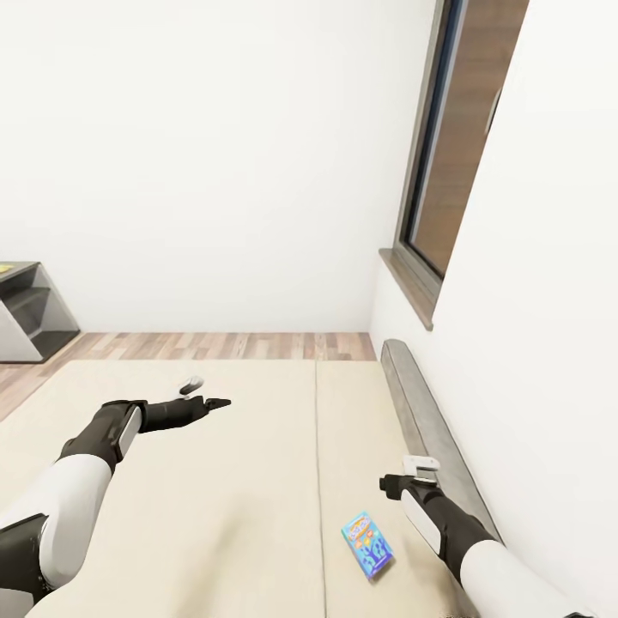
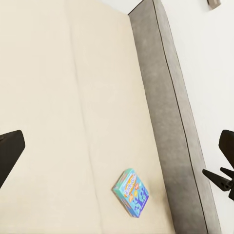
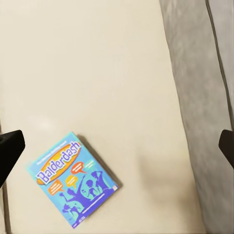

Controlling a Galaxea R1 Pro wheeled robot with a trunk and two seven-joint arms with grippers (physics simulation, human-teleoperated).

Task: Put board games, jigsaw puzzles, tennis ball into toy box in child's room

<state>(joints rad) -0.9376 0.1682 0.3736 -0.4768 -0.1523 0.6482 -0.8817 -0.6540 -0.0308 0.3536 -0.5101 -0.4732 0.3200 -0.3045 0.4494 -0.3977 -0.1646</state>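
One blue game lies flat on the bed just beside our wide-open right gripper; looks light, stiff, thin, so we'd pinch an edge.

The room is bright and evenly lit, with a flat, diffuse light that leaves the white walls almost featureless. No glare or hot spots show anywhere. Shadows are faint: a soft, blurred smudge lies on the bed below the left arm, and the blue board game casts only a thin dim edge along one side. The window looks darker than the wall around it. The head view keeps straight lines straight, but its wide perspective makes the window frame lean. The print on the game box reads sharply in the right wrist view; the dark fingertips at that picture's borders are crisp too.
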